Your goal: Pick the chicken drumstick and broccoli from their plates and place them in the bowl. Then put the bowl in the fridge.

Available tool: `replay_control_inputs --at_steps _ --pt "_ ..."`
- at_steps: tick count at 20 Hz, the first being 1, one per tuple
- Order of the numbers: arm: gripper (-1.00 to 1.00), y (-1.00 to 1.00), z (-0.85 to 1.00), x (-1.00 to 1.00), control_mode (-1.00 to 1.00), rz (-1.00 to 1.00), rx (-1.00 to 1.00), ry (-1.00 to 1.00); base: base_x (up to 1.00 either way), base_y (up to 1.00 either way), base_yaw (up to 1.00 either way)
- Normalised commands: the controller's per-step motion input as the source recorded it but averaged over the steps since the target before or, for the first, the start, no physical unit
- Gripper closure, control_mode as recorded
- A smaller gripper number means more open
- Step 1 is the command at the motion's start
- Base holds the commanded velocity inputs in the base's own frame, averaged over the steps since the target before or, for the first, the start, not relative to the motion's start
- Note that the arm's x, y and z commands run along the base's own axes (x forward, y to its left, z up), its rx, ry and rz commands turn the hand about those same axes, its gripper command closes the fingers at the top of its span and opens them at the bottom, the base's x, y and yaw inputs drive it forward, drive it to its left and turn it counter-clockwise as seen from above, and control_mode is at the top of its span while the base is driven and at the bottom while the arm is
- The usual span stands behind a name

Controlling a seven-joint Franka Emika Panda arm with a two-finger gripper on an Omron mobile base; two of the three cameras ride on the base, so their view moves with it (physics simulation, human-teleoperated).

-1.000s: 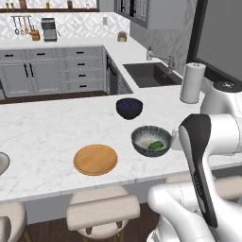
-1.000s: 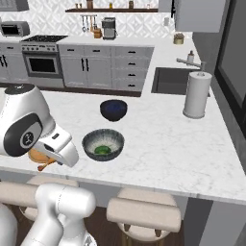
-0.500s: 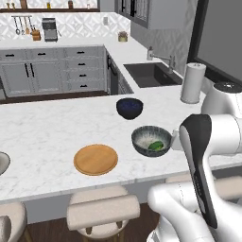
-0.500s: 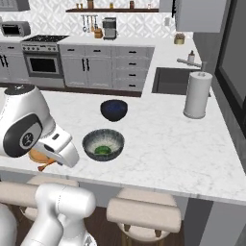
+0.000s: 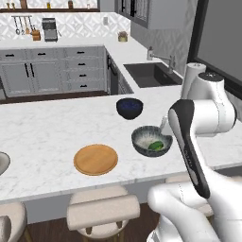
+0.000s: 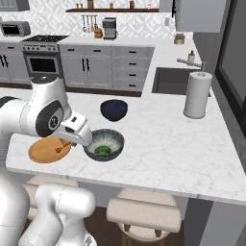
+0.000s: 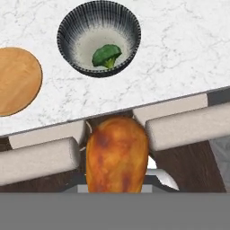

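Gripper: you have it closed on the chicken drumstick [image 7: 117, 155]; in the hand view the orange-brown meat sits right in front of the lens and hides the finger tips.
Gripper position: in the right base view the hand hangs over the near edge of the counter [image 6: 163, 144], between the bowl [image 6: 104, 144] and the wooden plate [image 6: 49, 149], just above both.
Bowl: patterned grey outside, pale inside, near the front edge of the counter; the hand view looks down into it.
Broccoli [image 7: 107, 55]: lying inside the bowl, a little right of its middle in the hand view; you can see it as a green lump in the left base view [image 5: 155, 145] too.
Wooden plate: bare orange-tan disc, left of the bowl, apart from it.
Navy bowl [image 5: 129, 107]: farther back on the counter, behind the grey bowl.
Paper towel roll [image 6: 197, 94]: upright, far right, beside the sink [image 6: 173, 80].
Stools [image 7: 179, 126]: two pale seats below the counter edge, under the drumstick.
Writing: no readable labels or brands anywhere.
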Motion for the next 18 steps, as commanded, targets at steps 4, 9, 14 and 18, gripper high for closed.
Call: replay_control_inputs --at_steps 4,9,14,18 --pt "1.00 0.00 -0.17 1.00 -1.00 0.05 0.01 0.04 0.00 0.00 0.00" --pt "1.00 0.00 -0.49 1.00 -1.00 0.00 0.00 0.00 0.00 0.00 0.00" --pt "1.00 -0.07 -0.61 0.77 -1.00 0.00 0.00 0.00 0.00 0.00 0.00" --pt "1.00 -0.01 -0.59 0.47 -1.00 0.00 -0.02 0.02 0.00 0.00 0.00"
